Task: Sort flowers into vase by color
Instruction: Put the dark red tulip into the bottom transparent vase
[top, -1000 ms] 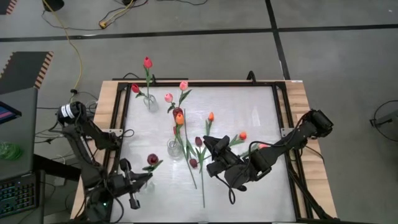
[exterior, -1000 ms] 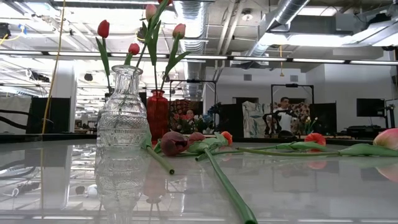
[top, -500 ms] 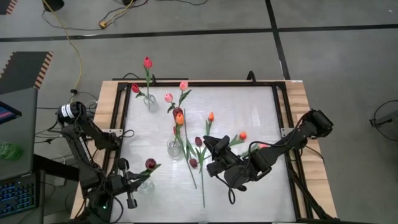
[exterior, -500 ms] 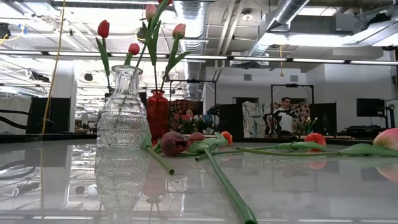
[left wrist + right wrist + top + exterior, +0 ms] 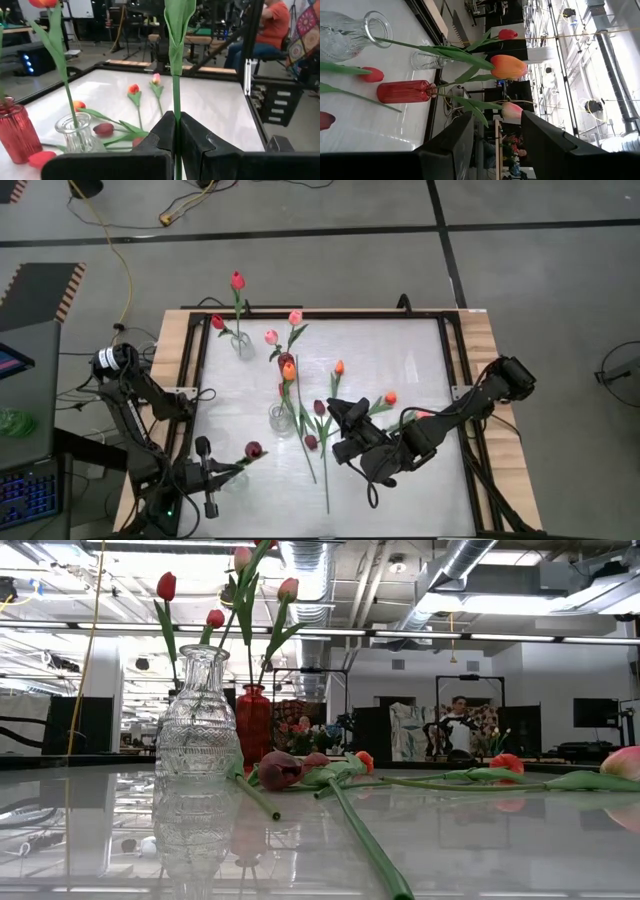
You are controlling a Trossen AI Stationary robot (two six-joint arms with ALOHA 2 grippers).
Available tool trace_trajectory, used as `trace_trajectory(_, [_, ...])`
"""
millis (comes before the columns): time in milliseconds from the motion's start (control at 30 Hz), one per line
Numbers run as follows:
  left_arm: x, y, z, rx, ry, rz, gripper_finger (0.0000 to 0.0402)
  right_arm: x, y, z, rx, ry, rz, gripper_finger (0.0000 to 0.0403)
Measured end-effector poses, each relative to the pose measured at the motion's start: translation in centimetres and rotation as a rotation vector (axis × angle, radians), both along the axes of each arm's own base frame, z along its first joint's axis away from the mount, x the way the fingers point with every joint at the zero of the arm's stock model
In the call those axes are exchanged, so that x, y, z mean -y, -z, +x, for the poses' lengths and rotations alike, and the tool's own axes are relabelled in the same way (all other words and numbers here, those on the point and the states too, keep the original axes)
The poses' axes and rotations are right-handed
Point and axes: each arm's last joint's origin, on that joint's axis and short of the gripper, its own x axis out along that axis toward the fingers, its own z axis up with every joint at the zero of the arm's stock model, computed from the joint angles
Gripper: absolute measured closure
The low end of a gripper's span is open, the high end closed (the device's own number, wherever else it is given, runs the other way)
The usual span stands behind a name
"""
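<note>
Four vases standing on the table (image 5: 420, 360) — clear vase (image 5: 281, 420) mid-table, another below the left gripper's tulip, red vase (image 5: 285, 361), small clear vase (image 5: 243, 345) near the far left corner, loose tulips (image 5: 325, 420) lying beside the released right gripper (image 5: 330, 430), left gripper (image 5: 205, 470) clenching a maroon tulip (image 5: 253, 450) by the near left corner.

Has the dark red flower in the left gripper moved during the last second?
Yes. In the high view, the dark red flower held by the left gripper has shifted toward the table's near edge and slightly right, judged against the clear vase.

Glossy white table (image 5: 400, 360), loose tulips (image 5: 322, 442), four vases (image 5: 281, 420)
</note>
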Motion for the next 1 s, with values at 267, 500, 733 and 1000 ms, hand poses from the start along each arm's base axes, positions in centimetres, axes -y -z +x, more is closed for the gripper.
trace_trajectory(267, [0.03, 0.11, -0.01, -0.030, 0.024, 0.001, 0.0401, 0.00, 0.00, 0.00, -0.005, -0.001, -0.006, 0.0212])
trace_trajectory(500, [0.02, 0.12, -0.01, -0.030, 0.024, 0.002, 0.0401, -0.01, 0.00, -0.01, -0.005, -0.001, -0.006, 0.0212])
trace_trajectory(733, [0.04, 0.14, -0.01, -0.036, 0.029, 0.001, 0.0401, -0.01, 0.00, -0.01, -0.005, -0.001, -0.006, 0.0212])
trace_trajectory(1000, [0.03, 0.14, -0.01, -0.036, 0.029, 0.002, 0.0401, -0.01, 0.00, -0.01, -0.005, -0.001, -0.006, 0.0212])
